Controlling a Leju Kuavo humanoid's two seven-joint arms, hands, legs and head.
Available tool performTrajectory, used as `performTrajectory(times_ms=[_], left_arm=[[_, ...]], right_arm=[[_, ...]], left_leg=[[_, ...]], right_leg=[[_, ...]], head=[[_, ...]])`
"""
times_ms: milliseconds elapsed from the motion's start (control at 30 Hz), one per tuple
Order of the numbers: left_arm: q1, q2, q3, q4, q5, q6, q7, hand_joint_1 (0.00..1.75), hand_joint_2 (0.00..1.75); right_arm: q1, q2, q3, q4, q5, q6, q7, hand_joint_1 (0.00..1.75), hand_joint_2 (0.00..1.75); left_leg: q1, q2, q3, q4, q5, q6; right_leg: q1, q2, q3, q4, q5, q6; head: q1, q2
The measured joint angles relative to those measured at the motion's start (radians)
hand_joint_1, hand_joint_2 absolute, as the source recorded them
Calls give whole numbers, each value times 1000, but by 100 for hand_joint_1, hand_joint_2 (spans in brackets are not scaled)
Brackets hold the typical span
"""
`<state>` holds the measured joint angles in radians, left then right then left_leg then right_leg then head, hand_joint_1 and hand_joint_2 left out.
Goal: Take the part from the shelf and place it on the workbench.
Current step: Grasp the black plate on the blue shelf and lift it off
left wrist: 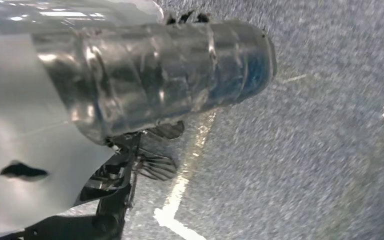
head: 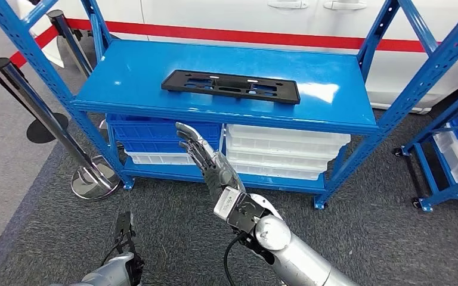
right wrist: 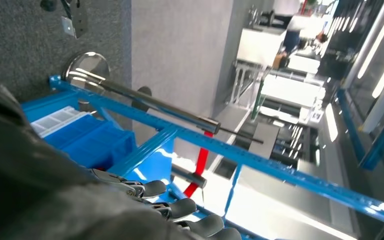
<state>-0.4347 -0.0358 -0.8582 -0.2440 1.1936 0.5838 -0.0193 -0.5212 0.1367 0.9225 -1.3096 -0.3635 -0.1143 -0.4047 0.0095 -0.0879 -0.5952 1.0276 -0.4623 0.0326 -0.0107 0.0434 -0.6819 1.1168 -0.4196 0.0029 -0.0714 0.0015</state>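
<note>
A flat black part (head: 231,86), long and rectangular with cut-outs, lies on the blue shelf (head: 131,77) in the head view. My right hand (head: 206,156) is raised in front of the shelf's front edge, below the part and apart from it, fingers stretched out and holding nothing. In the right wrist view the fingertips (right wrist: 155,188) reach toward the blue frame (right wrist: 260,157). My left hand (head: 125,241) hangs low at the bottom left, over the carpet; its dark fingers point up and I cannot make out how they lie.
Blue bins (head: 155,134) and white bins (head: 283,152) sit on the lower shelf. Chrome barrier posts (head: 92,176) stand left of the rack. A second blue rack (head: 453,155) is on the right. A white car is behind, with the red belt of the barrier posts in front of it.
</note>
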Motion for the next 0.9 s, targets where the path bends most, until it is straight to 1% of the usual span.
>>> performTrajectory(times_ms=[33, 67, 100, 133, 167, 200, 233, 267, 300, 333, 367, 400, 433, 467, 500, 533, 567, 600, 633, 667, 700, 733, 767, 800, 833, 867, 900], left_arm=[[-1, 0, 0, 0, 0, 0, 0, 0, 0], [-1, 1, 0, 0, 0, -1, 1, 0, 0], [0, 1, 0, 1, 0, -1, 1, 0, 0], [1, 2, 0, 1, 0, -1, 1, 0, 0], [3, 4, 0, 1, 0, -1, 1, 0, 0], [3, 5, 0, 2, 0, -1, 1, 0, 0], [2, 6, 0, 2, 0, -1, 1, 0, 0], [0, 5, 0, 2, 0, -1, 1, 0, 0], [-1, 5, 0, 2, 0, -2, 1, 0, 0], [0, 5, 0, 2, 0, -2, 1, 0, 0], [2, 5, 0, 2, 0, -2, 1, 0, 0], [4, 6, 0, 3, 0, -2, 1, 0, 0], [5, 7, 0, 3, 0, -2, 1, 0, 0], [5, 8, 0, 3, 0, -2, 1, 0, 0], [3, 9, 0, 4, 0, -2, 1, 0, 0], [0, 9, 0, 4, 0, -2, 1, 0, 0], [-3, 9, 0, 4, -1, -2, 1, 0, 0], [-3, 9, 0, 4, -1, -2, 1, 0, 0], [-3, 9, 0, 4, -1, -2, 1, 0, 0], [-1, 9, 0, 4, -1, -2, 2, 0, 0], [0, 10, -1, 5, -2, -2, 2, 0, 0], [-1, 10, -1, 5, -3, -2, 2, 0, 0], [-4, 11, -2, 6, -3, -2, 2, 0, 0], [-6, 11, -4, 6, -4, -2, 2, 0, 0], [-7, 11, -6, 6, -4, -2, 2, 0, 0], [-7, 10, -9, 6, -4, -1, 2, 0, 0], [-5, 10, -11, 6, -4, -1, 3, 0, 0]], right_arm=[[-1, 0, 0, 2, 0, 0, 0, 0, 0], [-1, 0, 1, 5, 0, 0, 0, 0, 0], [-1, 0, 2, 7, 0, 0, 0, 0, 0], [-2, 1, 2, 8, 0, 0, -1, 0, 0], [-2, 3, 3, 10, 0, 0, -1, 0, 0], [-4, 5, 3, 10, 0, 0, -1, 0, 0], [-5, 7, 3, 11, 0, 0, -2, 0, 0], [-5, 8, 3, 12, 0, 0, -2, 0, 0], [-5, 8, 3, 15, 0, 0, -2, 0, 0], [-4, 8, 3, 17, 0, 0, -2, 0, 0], [-3, 8, 4, 20, 0, 0, -2, 0, 0], [-2, 8, 4, 23, 0, 0, -2, 0, 0], [-3, 8, 4, 24, 0, 0, -2, 0, 0], [-3, 9, 4, 25, 0, 0, -2, 0, 0], [-3, 9, 4, 25, 0, 0, -3, 0, 0], [-5, 9, 5, 25, 0, 0, -3, 0, 0], [-6, 10, 5, 26, 0, 0, -3, 0, 0], [-7, 10, 5, 26, 0, 0, -3, 0, 0], [-8, 11, 5, 27, -2, 0, -4, 0, 0], [-8, 12, 5, 27, -4, 1, -4, 0, 0], [-8, 12, 5, 27, -9, 2, -4, 0, 0], [-9, 13, 5, 27, -15, 4, -5, 0, 0], [-9, 13, 5, 28, -22, 7, -5, 0, 0], [-9, 12, 5, 30, -30, 10, -5, 0, 0], [-7, 12, 5, 32, -37, 13, -5, 0, 0], [-5, 10, 5, 35, -43, 15, -5, 0, 0], [-2, 9, 5, 38, -48, 16, -5, 0, 0]], left_leg=[[1, -10, 0, 0, -3, -4], [5, -18, -3, 0, -4, -8], [8, -27, -6, -2, -4, -14], [10, -36, -6, -5, -4, -21], [11, -29, -7, -4, -7, -27], [9, -11, -12, 8, -15, -33], [6, 14, -27, 40, -30, -37], [5, 44, -56, 94, -51, -41], [4, 61, -94, 159, -73, -45], [5, 71, -131, 218, -85, -48], [6, 75, -157, 252, -82, -50], [7, 79, -165, 248, -58, -52], [7, 85, -153, 207, -18, -52], [6, 99, -127, 139, 27, -51], [1, 118, -98, 80, 56, -48], [-4, 134, -76, 31, 69, -42], [-9, 145, -63, 6, 68, -35], [-13, 144, -59, 3, 58, -27], [-12, 136, -59, -3, 54, -19], [-10, 130, -57, -4, 52, -13], [-8, 123, -52, -7, 49, -8], [-5, 119, -47, -11, 47, -4], [-3, 113, -42, -13, 45, 1], [-3, 107, -38, -14, 41, 5], [-4, 101, -33, -14, 37, 9], [-4, 95, -28, -13, 32, 11], [-4, 88, -20, -13, 25, 11]], right_leg=[[-1, 19, 20, -46, 12, -3], [0, 32, 31, -66, 10, -5], [1, 32, 37, -74, 4, -6], [1, 22, 44, -84, -1, -8], [-1, 11, 52, -90, -3, -10], [-4, 0, 61, -98, -5, -15], [-6, -13, 72, -106, -7, -19], [-6, -25, 81, -110, -12, -23], [-5, -39, 89, -111, -17, -26], [-4, -51, 95, -110, -24, -27], [-3, -63, 103, -109, -31, -27], [-3, -74, 112, -107, -40, -27], [-3, -84, 122, -106, -49, -25], [-3, -95, 134, -104, -58, -22], [-1, -105, 143, -104, -67, -18], [2, -113, 149, -103, -75, -13], [5, -120, 153, -103, -81, -8], [8, -127, 154, -105, -84, -3], [11, -134, 158, -106, -88, 3], [11, -135, 159, -107, -93, 8], [9, -124, 157, -98, -102, 13], [8, -106, 146, -72, -115, 17], [5, -84, 118, -21, -136, 19], [4, -65, 80, 47, -159, 21], [3, -57, 34, 118, -178, 21], [3, -53, -8, 174, -184, 21], [3, -52, -33, 194, -169, 19]], head=[[-1, 0], [-2, 0], [-2, 0], [0, 0], [1, 0], [-1, 0], [-4, 0], [-6, 0], [-8, 0], [-8, 0], [-8, 0], [-8, 0], [-8, 0], [-8, 0], [-8, 0], [-8, 0], [-7, 0], [-6, 0], [-6, 0], [-6, 0], [-5, 0], [-4, 0], [-3, 0], [-2, 0], [-1, 0], [-1, 0], [-1, 0]])
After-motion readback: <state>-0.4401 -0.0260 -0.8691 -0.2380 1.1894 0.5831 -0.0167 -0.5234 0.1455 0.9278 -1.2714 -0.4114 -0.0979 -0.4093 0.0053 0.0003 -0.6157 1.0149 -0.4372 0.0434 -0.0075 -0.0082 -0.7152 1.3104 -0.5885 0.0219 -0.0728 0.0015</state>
